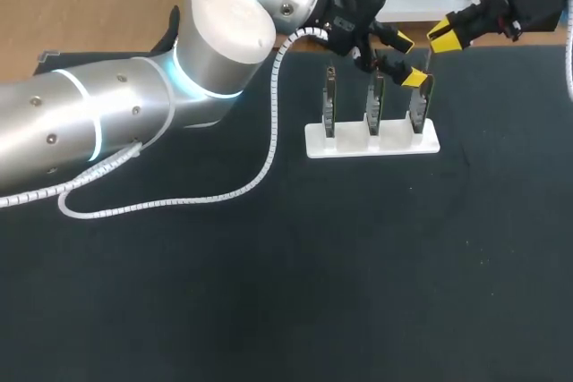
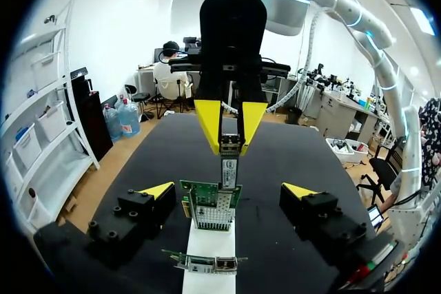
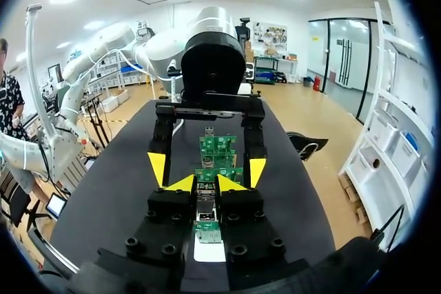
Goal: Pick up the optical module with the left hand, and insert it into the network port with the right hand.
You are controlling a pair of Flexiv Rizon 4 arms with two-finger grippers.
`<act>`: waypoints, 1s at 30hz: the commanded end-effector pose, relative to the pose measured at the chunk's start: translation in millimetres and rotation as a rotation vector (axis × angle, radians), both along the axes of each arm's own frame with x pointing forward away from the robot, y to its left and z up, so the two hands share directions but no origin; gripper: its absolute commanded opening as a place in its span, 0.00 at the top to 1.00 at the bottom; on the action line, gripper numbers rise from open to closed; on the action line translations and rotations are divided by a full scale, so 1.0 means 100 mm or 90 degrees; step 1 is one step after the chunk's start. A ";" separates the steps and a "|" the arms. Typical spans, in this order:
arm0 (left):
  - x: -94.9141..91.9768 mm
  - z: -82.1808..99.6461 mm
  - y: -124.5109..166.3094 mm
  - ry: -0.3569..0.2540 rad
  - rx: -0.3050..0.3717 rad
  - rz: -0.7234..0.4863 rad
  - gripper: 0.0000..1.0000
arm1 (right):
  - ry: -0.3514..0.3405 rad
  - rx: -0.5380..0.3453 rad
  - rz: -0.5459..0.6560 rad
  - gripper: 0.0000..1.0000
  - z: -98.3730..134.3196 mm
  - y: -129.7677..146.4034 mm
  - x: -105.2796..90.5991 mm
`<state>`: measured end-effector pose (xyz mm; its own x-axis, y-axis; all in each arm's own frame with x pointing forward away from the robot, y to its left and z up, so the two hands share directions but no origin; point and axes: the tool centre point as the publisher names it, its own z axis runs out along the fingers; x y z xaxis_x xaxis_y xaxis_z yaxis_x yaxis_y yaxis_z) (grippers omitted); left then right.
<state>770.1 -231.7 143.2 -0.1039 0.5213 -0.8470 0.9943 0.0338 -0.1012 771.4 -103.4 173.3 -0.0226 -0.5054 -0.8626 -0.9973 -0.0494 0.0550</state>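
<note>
Optical module (image 2: pixel 229 170) hangs upright in the right gripper (image 3: pixel 207 184), whose fingers are closed on its upper end. Its lower end meets the top of the network card (image 2: pixel 210 204) at the right end of the white holder (image 1: pixel 313 142), near the desk's far edge. Left gripper (image 1: pixel 409 60) is spread wide, empty, astride that card. We'd keep the module plumb and press straight down. We count one module, three cards, one holder
</note>
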 end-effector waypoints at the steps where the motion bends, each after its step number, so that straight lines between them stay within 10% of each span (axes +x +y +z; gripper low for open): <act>1: 0.02 0.01 -0.01 0.002 0.004 -0.001 0.00 | 0.000 -0.002 -0.003 1.00 -0.06 0.02 -0.01; 30: 0.02 0.01 -0.01 0.002 0.004 -0.001 0.00 | -0.009 0.001 -0.015 1.00 0.00 0.01 -0.01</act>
<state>770.1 -231.7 143.2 -0.1039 0.5212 -0.8471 0.9943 0.0338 -0.1012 774.4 -102.8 174.3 -0.0209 -0.5015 -0.8649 -0.9984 -0.0350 0.0444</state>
